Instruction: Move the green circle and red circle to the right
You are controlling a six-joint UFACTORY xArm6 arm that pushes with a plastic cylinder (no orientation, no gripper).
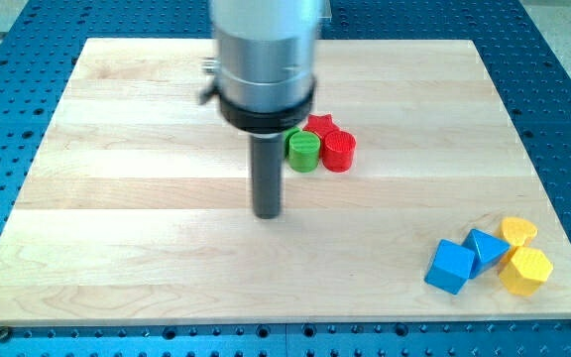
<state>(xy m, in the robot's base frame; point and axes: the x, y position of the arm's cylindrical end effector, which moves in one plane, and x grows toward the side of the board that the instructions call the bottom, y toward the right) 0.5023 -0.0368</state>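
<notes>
My tip [267, 212] rests on the wooden board [117, 248]; it is a plain rod with nothing that opens or closes, and it holds nothing and touches no block. The green circle [303, 151] lies up and to the view's right of my tip, close by but apart, with the red circle [338, 151] touching its far side and a red star [321, 125] just behind the pair. Well off to the lower right of my tip are a blue cube [450, 266], a second blue block [485, 248] and two yellow blocks [518, 231] [526, 270], clustered together.

- A robotics lab bench: a blue perforated metal desk [563, 119] fills the frame edges.
- A pale wooden board [147, 248] lies centred on it, beneath a grey robot arm [266, 59].
</notes>
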